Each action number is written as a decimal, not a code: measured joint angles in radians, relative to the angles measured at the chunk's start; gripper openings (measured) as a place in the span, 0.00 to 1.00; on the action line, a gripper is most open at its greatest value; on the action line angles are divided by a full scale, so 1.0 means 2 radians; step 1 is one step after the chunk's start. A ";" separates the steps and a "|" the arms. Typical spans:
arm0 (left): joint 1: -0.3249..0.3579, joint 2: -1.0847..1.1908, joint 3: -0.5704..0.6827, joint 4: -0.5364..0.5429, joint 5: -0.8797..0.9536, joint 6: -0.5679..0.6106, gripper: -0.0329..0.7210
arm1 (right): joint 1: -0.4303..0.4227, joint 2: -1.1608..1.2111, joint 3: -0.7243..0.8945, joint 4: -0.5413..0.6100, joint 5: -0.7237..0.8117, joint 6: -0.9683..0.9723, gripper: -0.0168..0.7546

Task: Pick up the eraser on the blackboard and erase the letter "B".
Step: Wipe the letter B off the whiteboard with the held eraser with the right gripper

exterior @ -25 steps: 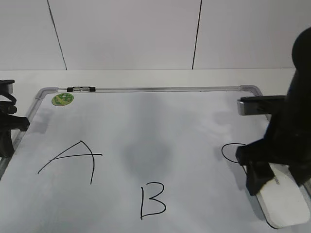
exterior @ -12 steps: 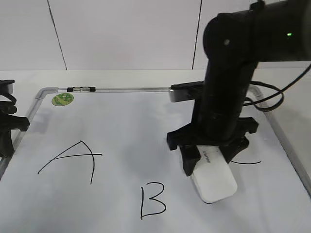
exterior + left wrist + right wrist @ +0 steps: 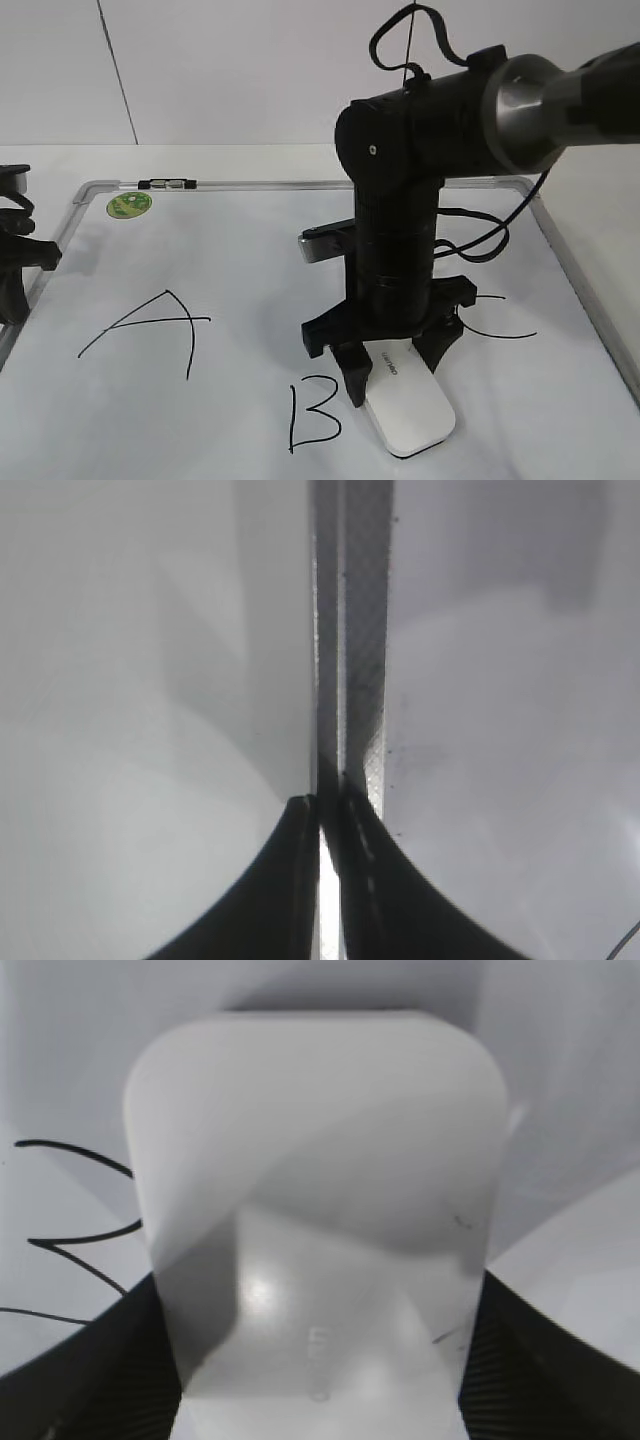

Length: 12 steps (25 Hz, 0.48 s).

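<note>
My right gripper (image 3: 392, 365) is shut on the white eraser (image 3: 408, 408), which rests low over the blackboard (image 3: 260, 250) just right of the black letter "B" (image 3: 314, 413). In the right wrist view the eraser (image 3: 320, 1210) fills the space between my jaws (image 3: 318, 1360), and strokes of the "B" (image 3: 75, 1235) show at its left. The black "A" (image 3: 150, 330) lies at the left, and the "C" (image 3: 495, 325) is partly hidden behind my right arm. My left gripper (image 3: 12, 275) sits at the board's left edge; its jaws (image 3: 325, 825) are shut over the grey frame (image 3: 350, 630).
A round green sticker (image 3: 129, 204) and a small black-and-silver clip (image 3: 167, 183) sit at the board's top left. The white table runs back to a tiled wall. My right arm's cable loops above the board's right side.
My right gripper has carried the eraser from the board's right edge leftward past the "C" to just right of the "B". The left arm has not moved.
</note>
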<state>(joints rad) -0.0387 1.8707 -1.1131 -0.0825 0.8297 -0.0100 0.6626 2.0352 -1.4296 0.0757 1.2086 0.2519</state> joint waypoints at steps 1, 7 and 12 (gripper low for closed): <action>0.000 0.000 0.000 0.000 0.000 0.000 0.08 | 0.000 0.001 -0.002 0.000 0.002 0.000 0.74; 0.000 0.000 0.000 0.000 0.000 0.000 0.08 | 0.005 0.008 -0.014 -0.003 0.014 0.001 0.74; 0.000 0.000 0.000 0.001 0.000 0.000 0.08 | 0.036 0.025 -0.043 -0.014 0.025 0.002 0.73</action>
<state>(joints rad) -0.0387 1.8707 -1.1131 -0.0808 0.8297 -0.0100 0.7349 2.0845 -1.5151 0.0469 1.2589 0.2562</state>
